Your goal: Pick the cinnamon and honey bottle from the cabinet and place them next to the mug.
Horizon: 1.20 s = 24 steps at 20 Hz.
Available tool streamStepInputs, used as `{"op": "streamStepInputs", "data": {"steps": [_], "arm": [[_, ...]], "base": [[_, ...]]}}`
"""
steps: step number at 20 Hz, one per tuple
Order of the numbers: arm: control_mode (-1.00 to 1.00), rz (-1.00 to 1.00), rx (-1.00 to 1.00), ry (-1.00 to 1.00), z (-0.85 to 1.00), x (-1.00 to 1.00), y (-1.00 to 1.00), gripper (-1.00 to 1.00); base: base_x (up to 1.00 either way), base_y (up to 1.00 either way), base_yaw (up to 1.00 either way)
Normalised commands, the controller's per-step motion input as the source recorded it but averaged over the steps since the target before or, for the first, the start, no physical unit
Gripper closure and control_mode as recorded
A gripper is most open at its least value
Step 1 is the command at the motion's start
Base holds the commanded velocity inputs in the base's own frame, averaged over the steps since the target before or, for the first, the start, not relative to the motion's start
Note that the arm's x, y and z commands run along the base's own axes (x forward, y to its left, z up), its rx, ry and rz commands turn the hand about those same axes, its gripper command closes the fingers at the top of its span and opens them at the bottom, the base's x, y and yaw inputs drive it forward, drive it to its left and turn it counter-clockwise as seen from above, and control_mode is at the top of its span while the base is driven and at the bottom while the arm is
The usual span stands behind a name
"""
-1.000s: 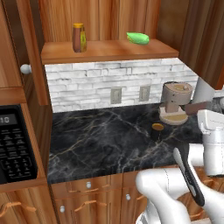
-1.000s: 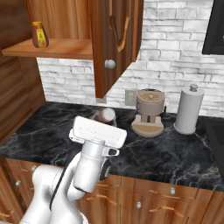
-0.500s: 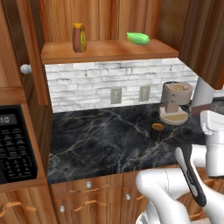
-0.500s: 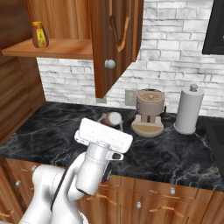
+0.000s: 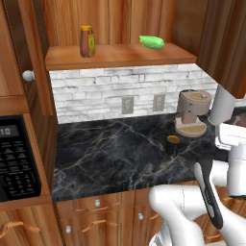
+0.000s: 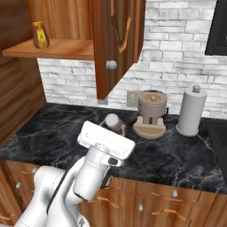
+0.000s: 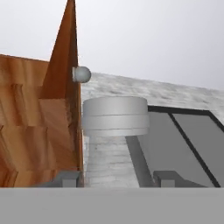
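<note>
As the end effector [image 7: 117, 178] stands clamped on the cinnamon [image 7: 115, 115], the hand view shows the bottle's grey cap upright between the two dark fingertips [image 7: 65, 178]. From the right base camera, the cinnamon [image 6: 114, 123] is seen above the black marble table [image 6: 53, 128], just to the left of the beige coffee machine [image 6: 152, 113], with the white hand directly in front of it. The mug [image 5: 172, 143] sits on the table in front of the coffee machine [image 5: 192, 113] and slightly to its left, close to it but not touching. A white paper towel roll [image 6: 190, 111] stands upright just to the right of the machine. The honey bottle [image 5: 87, 41] stands upright on the shelf board of the cabinet [image 5: 120, 56], high above the machine and well to its left. A green object [image 5: 151, 42] lies on the same shelf, nearer the machine than the honey bottle. An open cabinet door [image 6: 116, 40] with a round knob [image 6: 111, 64] hangs above and to the left of the machine. A black microwave [image 5: 14, 158] stands far to the machine's left.
</note>
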Motion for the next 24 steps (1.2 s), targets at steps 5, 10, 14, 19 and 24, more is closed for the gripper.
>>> {"op": "streamStepInputs", "data": {"steps": [5, 10, 14, 19, 24], "arm": [[-1.0, 0.0, -0.18, 0.2, -0.26, 0.0, -0.01, 1.0], [-1.0, 0.07, -0.03, 0.28, -0.73, 0.08, 0.11, 1.0], [-1.0, 0.16, -0.01, 0.42, -0.97, 0.41, 0.19, 1.0], [-1.0, 0.17, -0.11, 0.33, -0.94, 0.75, 0.55, 1.0], [-1.0, 0.19, -0.13, 0.17, -1.0, 0.7, 0.64, 1.0]], "base": [[0.0, 0.0, 0.0], [0.0, 0.0, 0.0], [0.0, 0.0, 0.0], [0.0, 0.0, 0.0], [0.0, 0.0, 0.0]]}}
